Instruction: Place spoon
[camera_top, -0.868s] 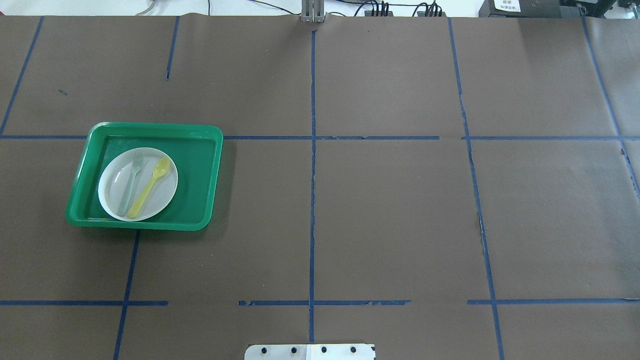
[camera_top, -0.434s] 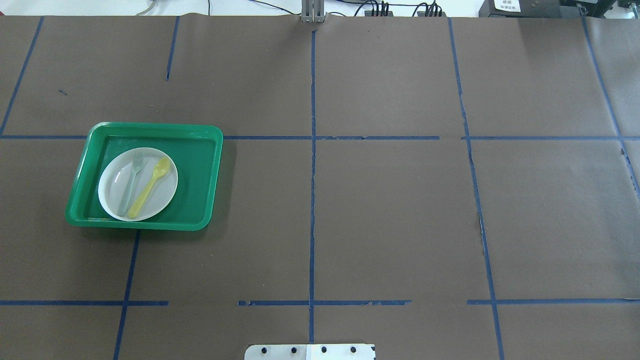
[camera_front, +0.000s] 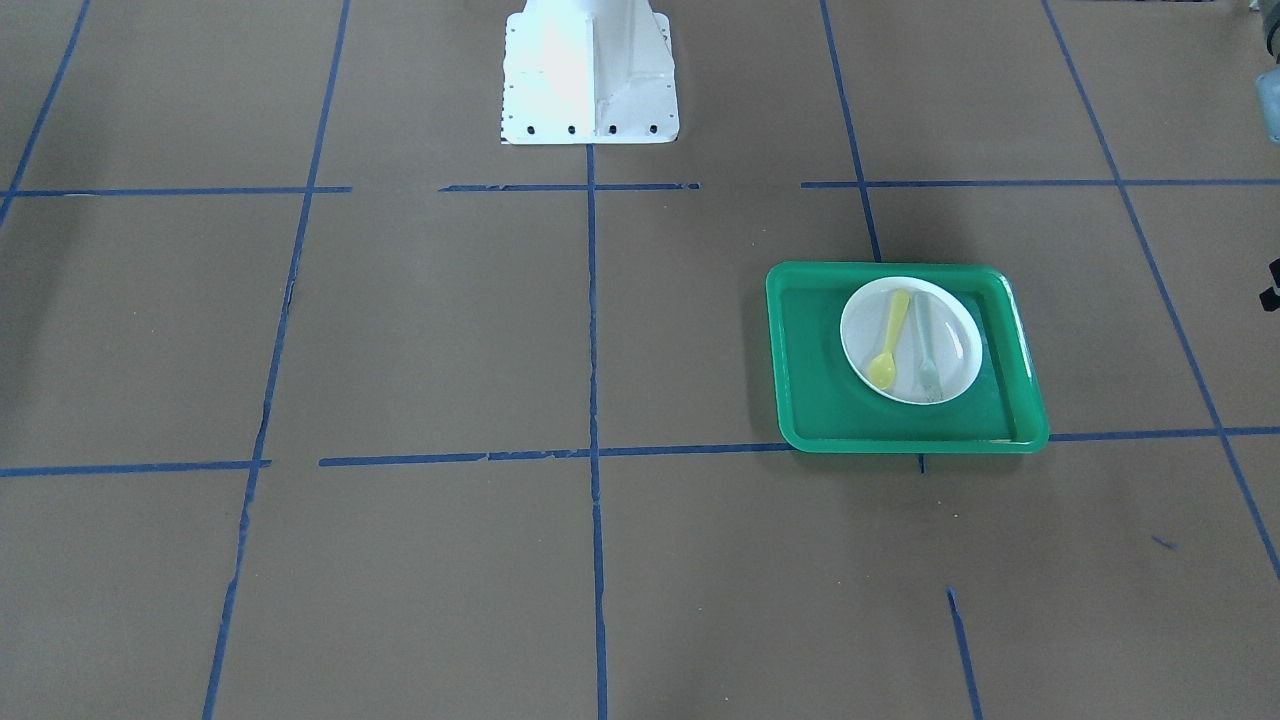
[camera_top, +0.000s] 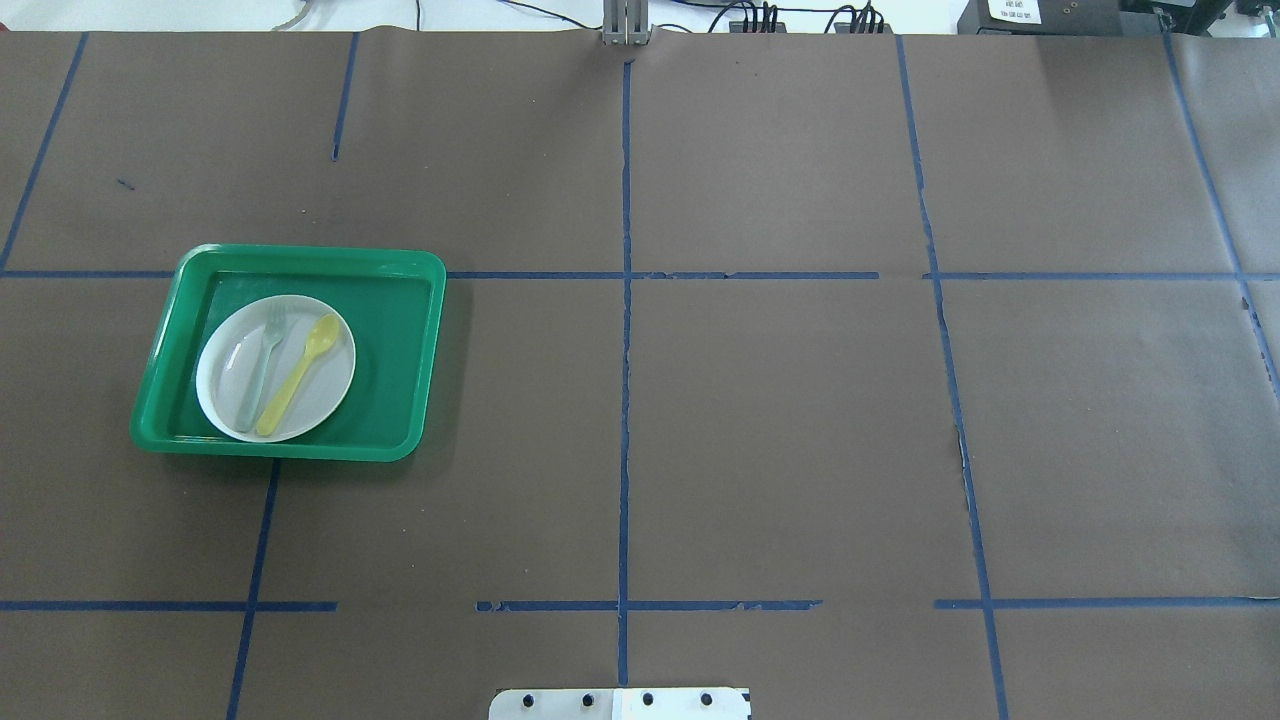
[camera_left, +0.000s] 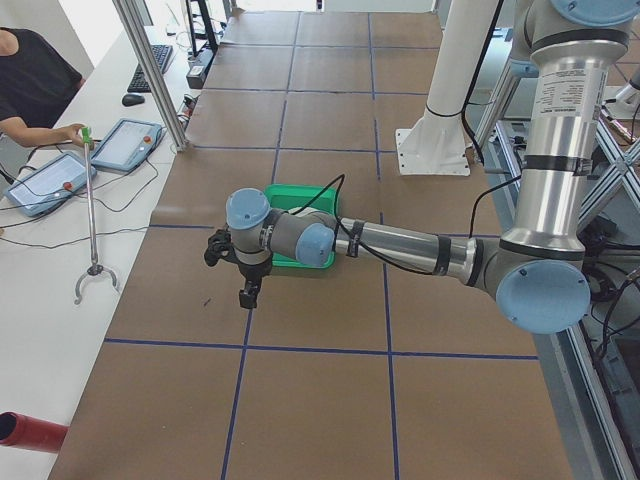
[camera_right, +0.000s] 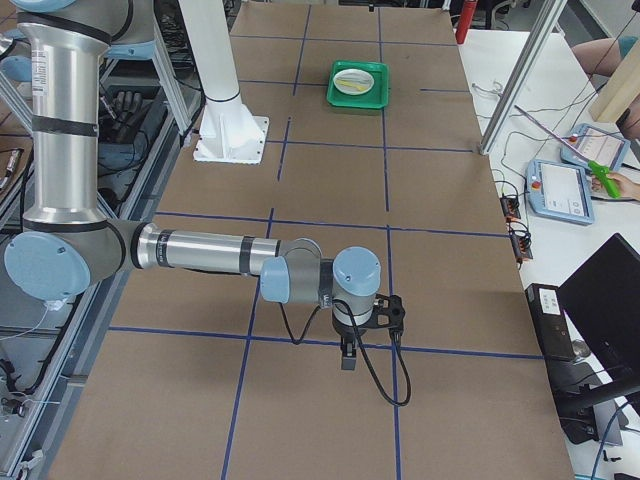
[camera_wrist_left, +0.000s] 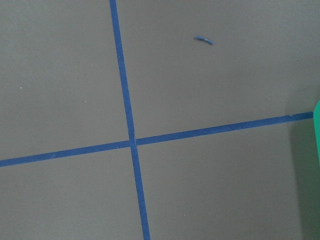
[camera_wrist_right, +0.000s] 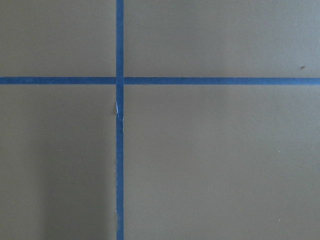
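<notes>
The yellow spoon (camera_top: 300, 372) lies on the white plate (camera_top: 328, 398), next to a pale grey-green fork (camera_top: 260, 368). The plate sits in the green tray (camera_top: 398, 340) on the table's left half. The front-facing view shows the spoon (camera_front: 889, 341) on the plate (camera_front: 957, 345) too. Neither gripper shows in the overhead view. My left gripper (camera_left: 246, 292) hangs over bare table beside the tray (camera_left: 296, 196) in the exterior left view. My right gripper (camera_right: 346, 356) hangs over bare table far from the tray (camera_right: 358, 92). I cannot tell whether either is open or shut.
Brown paper with blue tape lines covers the table (camera_top: 780, 420). The robot's white base (camera_front: 588, 70) stands at the near-side middle. The tray's green edge (camera_wrist_left: 317, 165) shows in the left wrist view. Operators' tablets (camera_left: 130, 145) and a grabber stick (camera_left: 90, 220) lie past the far edge.
</notes>
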